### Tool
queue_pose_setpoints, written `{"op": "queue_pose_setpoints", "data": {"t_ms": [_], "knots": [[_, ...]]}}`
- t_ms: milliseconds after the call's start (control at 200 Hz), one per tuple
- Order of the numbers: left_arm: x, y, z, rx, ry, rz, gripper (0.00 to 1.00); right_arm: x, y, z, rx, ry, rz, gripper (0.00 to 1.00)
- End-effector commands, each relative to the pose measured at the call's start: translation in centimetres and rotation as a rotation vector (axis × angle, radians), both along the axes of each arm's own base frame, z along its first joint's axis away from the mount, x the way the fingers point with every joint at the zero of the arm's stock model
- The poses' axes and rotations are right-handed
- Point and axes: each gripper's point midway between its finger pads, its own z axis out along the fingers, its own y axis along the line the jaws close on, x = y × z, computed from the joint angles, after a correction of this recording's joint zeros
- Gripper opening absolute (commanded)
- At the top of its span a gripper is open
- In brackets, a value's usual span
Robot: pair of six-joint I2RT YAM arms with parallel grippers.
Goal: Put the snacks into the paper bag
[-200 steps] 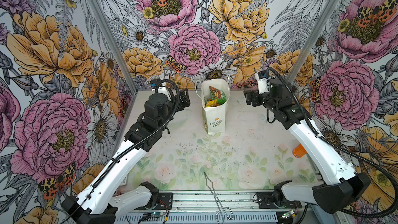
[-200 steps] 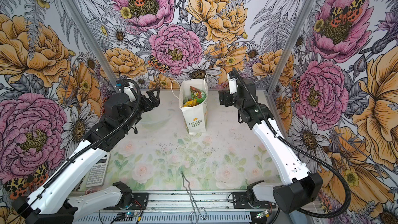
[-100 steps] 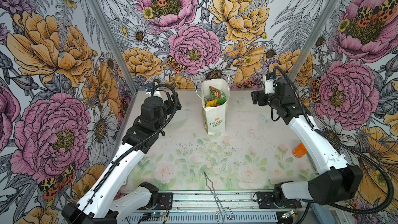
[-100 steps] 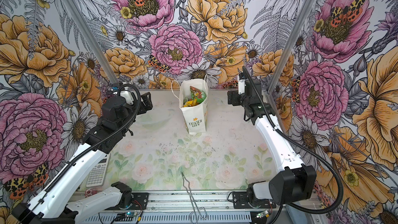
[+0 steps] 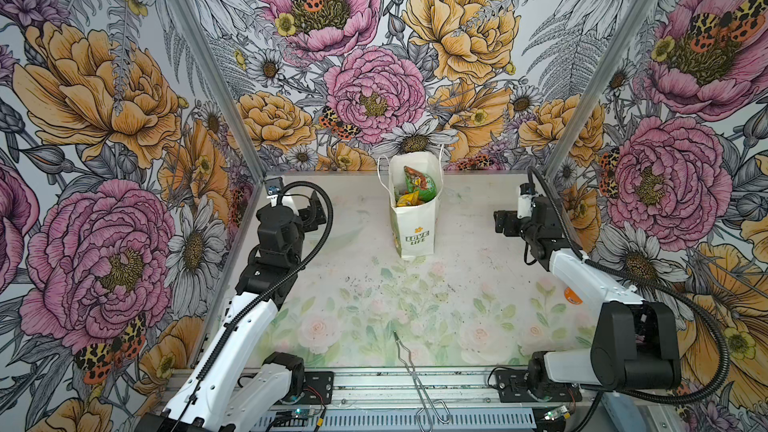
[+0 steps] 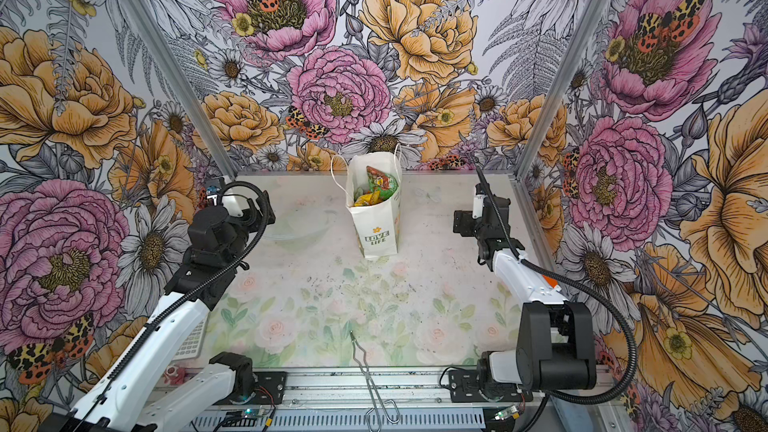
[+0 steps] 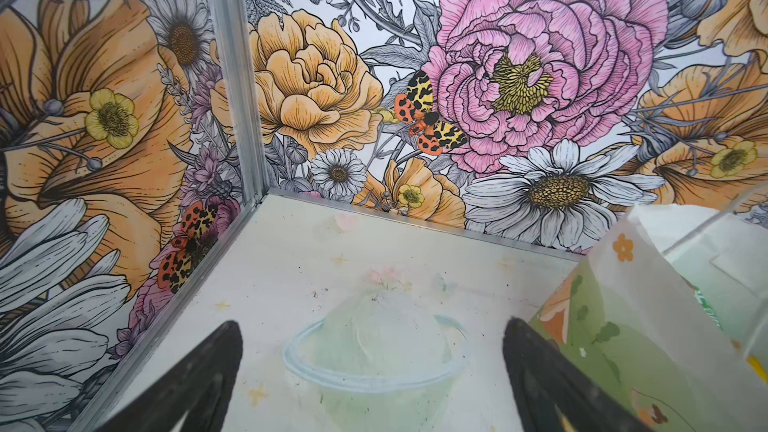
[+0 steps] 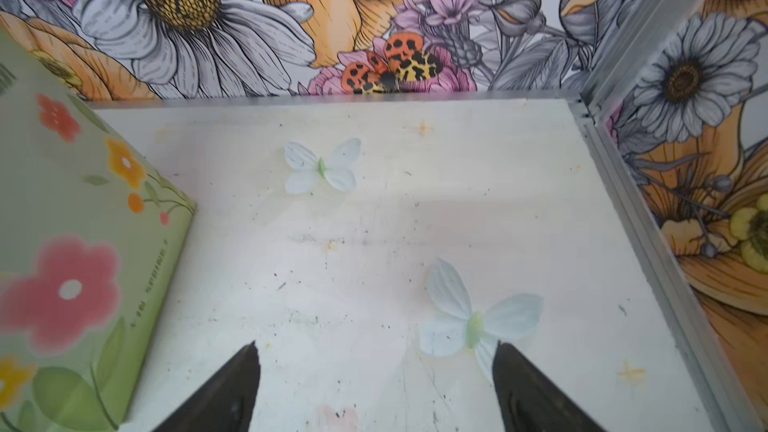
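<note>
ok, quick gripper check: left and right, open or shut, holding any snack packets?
Left gripper: open, holding nothing.
Right gripper: open, holding nothing.

Your counter [image 5: 353, 284] was a pale, scuffed surface printed with faded roses and leaves and flecked with dark specks. On it you had the paper bag [image 5: 415, 226] standing upright near the back wall, about midway across. To its left was a ringed shape [image 6: 297, 228], faint in the print. Wire tongs [image 5: 409, 361] lay at the front edge, reaching out over the rail. An orange bottle [image 5: 572, 296] showed at the right side, mostly hidden, and a white calculator [image 6: 192, 340] at the left edge, partly hidden too.
</note>
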Motion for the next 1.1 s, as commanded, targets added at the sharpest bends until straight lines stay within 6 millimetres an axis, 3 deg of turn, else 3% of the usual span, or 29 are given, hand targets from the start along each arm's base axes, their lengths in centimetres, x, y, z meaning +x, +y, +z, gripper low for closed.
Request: {"op": "queue_pose_setpoints", "data": {"t_ms": [0, 200, 425, 746, 1096], "knots": [[0.6, 0.2, 0.0, 0.039, -0.057, -0.024, 0.99, 0.7, -0.5, 2.6, -0.049, -0.174, -0.009, 0.9], [1.9, 0.2, -2.9, 0.096, -0.055, -0.044, 0.99, 0.0, -2.2, -1.9, -0.05, -0.226, -0.08, 0.89], [2.3, 0.7, -5.7, 0.123, -0.075, -0.067, 0.99, -0.3, -2.4, -4.2, -0.054, -0.266, -0.089, 0.89], [1.7, 2.6, -9.8, 0.083, -0.095, -0.044, 0.99, -0.5, -2.4, -4.5, -0.054, -0.279, -0.097, 0.92], [2.7, 3.4, -13.6, 0.067, -0.072, -0.054, 0.99, -0.6, -2.5, -4.4, -0.056, -0.286, -0.103, 0.95]]}}
